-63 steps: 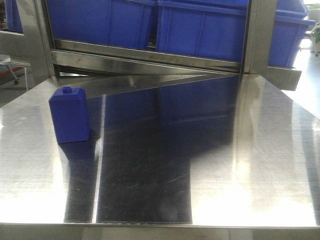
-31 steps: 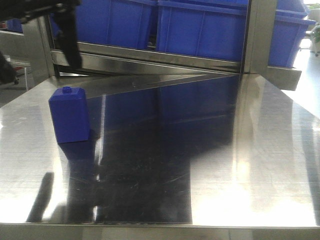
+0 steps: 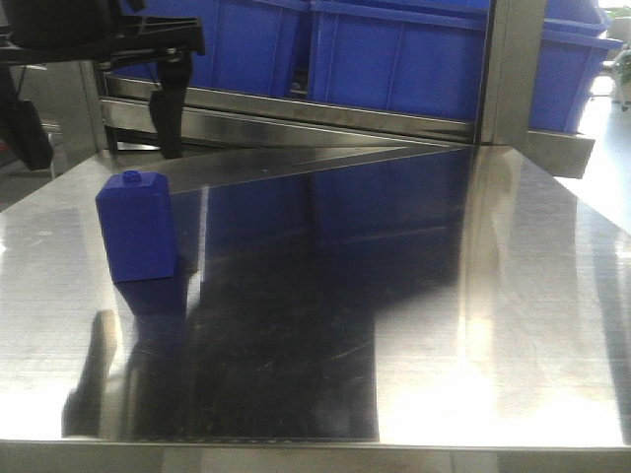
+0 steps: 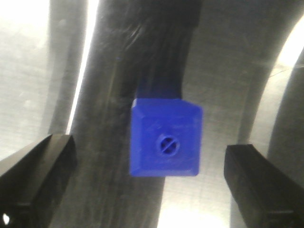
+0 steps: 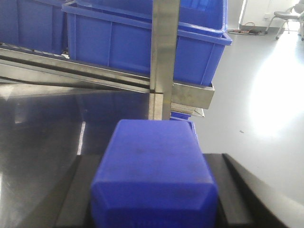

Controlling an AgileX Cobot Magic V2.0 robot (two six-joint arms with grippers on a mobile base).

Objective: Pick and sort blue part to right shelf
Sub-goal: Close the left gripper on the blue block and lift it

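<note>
At lower frame of the front view, the table (image 3: 513, 325) is brushed stainless sheet w/ a dark mirror-like band down the centre and a thin seam left of it. A dark reflection of the arm now lies at lower left; it was absent in the earliest view. Above that, left of centre, the knobbed block (image 3: 136, 229) stands upright, pos. unchanged. It is smooth blue plastic, squat, w/ sloped shoulders and a tiny knob. From above, in the left wrist view, it is square in plan w/ chamfered edges and a slotted knob. The left gripper (image 4: 149, 148) has come in from upper left since the earliest view and now hangs over this block, jaws spread wide, fingers well apart from both sides, no contact. Judgement: the left arm is lining up on a blue part, the task's item, so this move advances the sort. Another blue part (image 5: 154, 183) fills lower centre of the right wrist view, clamped between the black fingers of the right gripper (image 5: 154, 159). It is matte blue plastic w/ bevelled corners; cap not visible, so the ID is a judgement. Beyond it, upper frame, stands the right shelf (image 5: 187, 94): flat steel front bar, square steel post (image 5: 164, 52), ribbed blue bins (image 5: 118, 42) w/ rolled rims. The part is near the shelf, not yet in a bin.
</note>
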